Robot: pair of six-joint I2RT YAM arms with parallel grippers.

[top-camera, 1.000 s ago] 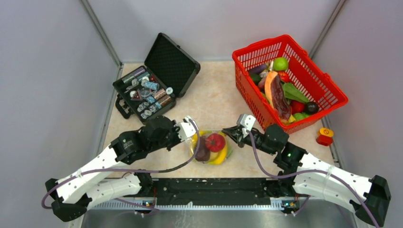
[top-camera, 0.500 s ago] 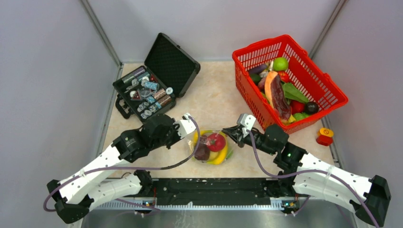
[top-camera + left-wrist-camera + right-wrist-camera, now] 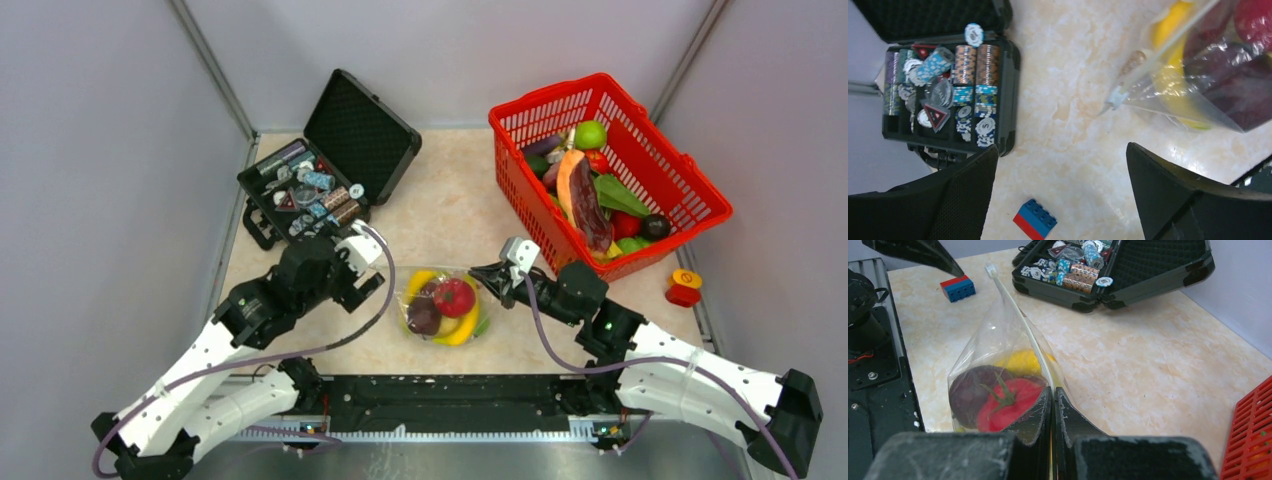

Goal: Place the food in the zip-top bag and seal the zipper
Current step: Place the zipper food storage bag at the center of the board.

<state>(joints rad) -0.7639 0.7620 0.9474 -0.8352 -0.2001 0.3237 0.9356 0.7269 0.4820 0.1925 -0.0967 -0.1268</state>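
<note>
- As I judge it, the risk lies with the right claw (image 3: 1053,390): it is clamped on only one end of the zipper (image 3: 1020,322), so a tug could drag the zip-top bag (image 3: 440,305) or leave the far end unsealed.
- The bag is held up by the right claw between the arms, with the food (image 3: 453,297) inside.
- The left claw (image 3: 1062,150) gapes wide and empty, raised beside the bag, its arm bent.

The left gripper (image 3: 1060,148), jaws spread wide, hangs between the black case (image 3: 948,95) and the food-filled zip-top bag (image 3: 1218,85)

Probably a robotics lab cell: plain grey walls (image 3: 100,150) box in a marbled tabletop (image 3: 450,200).
</note>
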